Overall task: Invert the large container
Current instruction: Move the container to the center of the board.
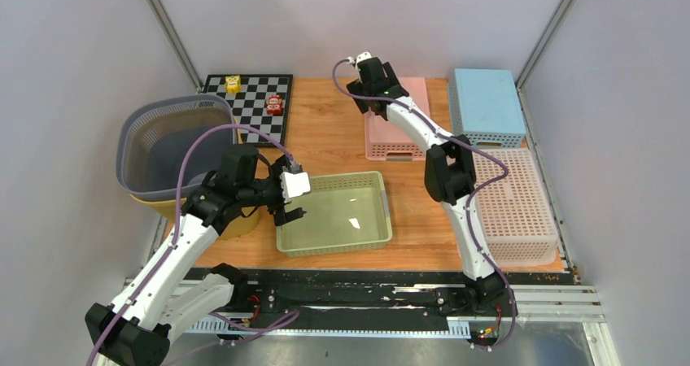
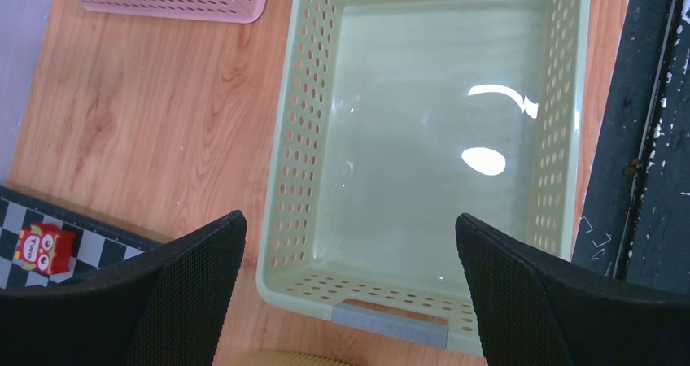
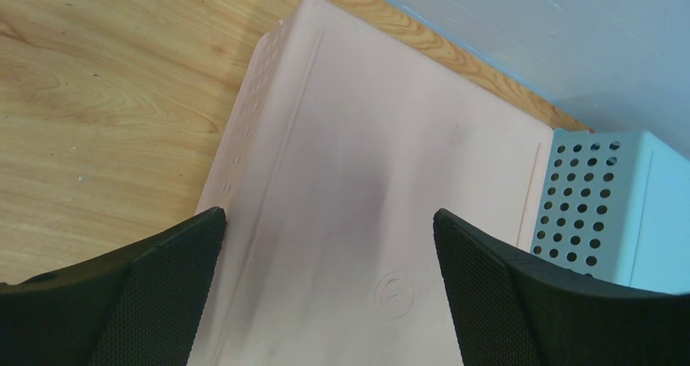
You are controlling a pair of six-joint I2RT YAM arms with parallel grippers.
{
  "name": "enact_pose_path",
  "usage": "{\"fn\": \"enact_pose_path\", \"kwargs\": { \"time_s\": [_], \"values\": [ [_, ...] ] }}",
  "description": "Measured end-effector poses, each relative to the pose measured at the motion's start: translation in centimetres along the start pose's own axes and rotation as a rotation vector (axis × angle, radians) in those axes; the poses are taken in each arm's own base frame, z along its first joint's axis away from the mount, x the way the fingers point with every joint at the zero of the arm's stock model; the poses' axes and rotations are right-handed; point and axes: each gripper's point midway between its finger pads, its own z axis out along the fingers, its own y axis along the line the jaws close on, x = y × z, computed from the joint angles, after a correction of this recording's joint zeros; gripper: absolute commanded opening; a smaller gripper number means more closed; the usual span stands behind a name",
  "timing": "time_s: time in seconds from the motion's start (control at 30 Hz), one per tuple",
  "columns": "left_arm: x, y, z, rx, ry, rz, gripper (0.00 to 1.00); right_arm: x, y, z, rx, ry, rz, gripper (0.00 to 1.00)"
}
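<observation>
Both sets of fingers stood wide and empty: nearest, the left gripper (image 2: 348,224) hovered over the left end of the large green container (image 1: 342,207), which sat open side up by the table's near edge. Trouble, I'd say, could come from a thin bite on that perforated rim slipping mid-flip, or the swing clipping the grey round basket (image 1: 163,138) just left. Farther off lay bare wooden tabletop (image 1: 325,130), the right gripper (image 3: 329,213) hung above an upturned pink basket (image 1: 399,114), and plain pale walls (image 1: 325,16) closed it in.
</observation>
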Motion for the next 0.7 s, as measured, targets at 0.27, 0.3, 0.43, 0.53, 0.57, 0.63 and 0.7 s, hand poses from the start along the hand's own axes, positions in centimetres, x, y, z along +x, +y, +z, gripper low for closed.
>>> {"fn": "enact_pose_path", "kwargs": {
  "time_s": [0.27,0.3,0.43,0.53,0.57,0.63,0.7],
  "values": [
    [0.2,-0.2,0.0,0.006,0.006,-0.006,1.0,-1.0,0.6,-5.2,-0.222,-0.052,-0.207,1.0],
    [0.2,-0.2,0.0,0.006,0.007,-0.006,1.0,-1.2,0.3,-7.2,-0.261,-0.072,-0.242,1.0],
    [0.2,-0.2,0.0,0.006,0.006,-0.005,1.0,-2.8,-1.8,-15.9,-0.355,-0.218,-0.371,1.0],
    [0.2,-0.2,0.0,0.006,0.006,-0.003,1.0,-2.6,-2.9,-20.5,-0.376,-0.308,-0.459,1.0],
    [0.2,-0.2,0.0,0.006,0.006,-0.003,1.0,-2.0,-2.9,-21.1,-0.384,-0.317,-0.485,1.0],
    [0.1,-0.2,-0.1,0.006,0.005,-0.002,1.0,0.3,-2.5,-21.4,-0.407,-0.305,-0.548,1.0],
    [0.1,-0.2,-0.1,0.005,0.003,-0.001,1.0,3.1,-1.5,-20.4,-0.436,-0.259,-0.604,0.99]
  ]
}}
